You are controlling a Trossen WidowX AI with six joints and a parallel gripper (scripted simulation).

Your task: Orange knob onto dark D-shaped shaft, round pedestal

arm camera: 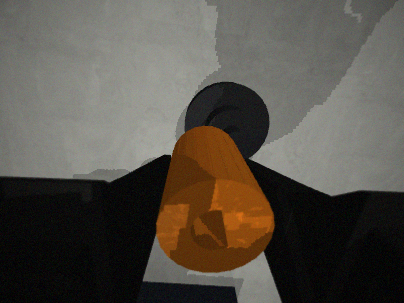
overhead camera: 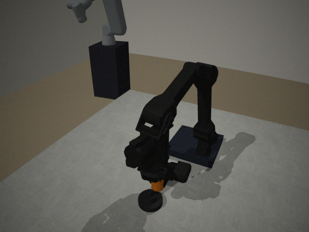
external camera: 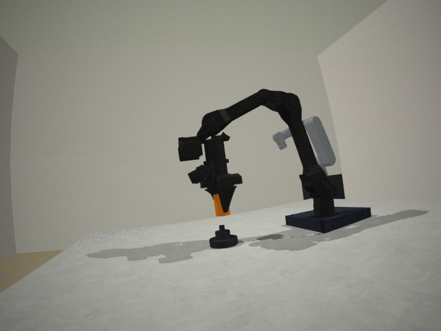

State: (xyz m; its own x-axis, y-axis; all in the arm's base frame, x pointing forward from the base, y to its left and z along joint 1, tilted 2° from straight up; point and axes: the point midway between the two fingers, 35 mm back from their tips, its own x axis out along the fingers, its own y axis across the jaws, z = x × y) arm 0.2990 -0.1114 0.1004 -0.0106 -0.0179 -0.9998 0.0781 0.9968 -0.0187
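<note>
The orange knob [overhead camera: 157, 186] [external camera: 220, 206] [arm camera: 210, 164] is held between the fingers of my gripper [overhead camera: 157, 184] [external camera: 222, 207] [arm camera: 205, 164], which is shut on it. The D-shaped opening in the knob's near end shows in the wrist view. The dark round pedestal [overhead camera: 149, 205] [external camera: 223, 242] [arm camera: 252, 124] stands on the table below the knob. Its shaft [external camera: 221, 227] points up, with a gap under the knob in the exterior view. In the wrist view the knob's far end covers the pedestal's lower left part and hides most of the shaft. The shaft's flat side cannot be made out.
My arm's dark blue base plate [overhead camera: 185, 143] [external camera: 307, 220] lies on the pale table [overhead camera: 77, 149] [external camera: 257, 294], behind the pedestal in the top view. A grey arm [overhead camera: 113, 10] [external camera: 320, 139] stands on a dark block [overhead camera: 108, 72] at the back. Shadows cross the table around the pedestal.
</note>
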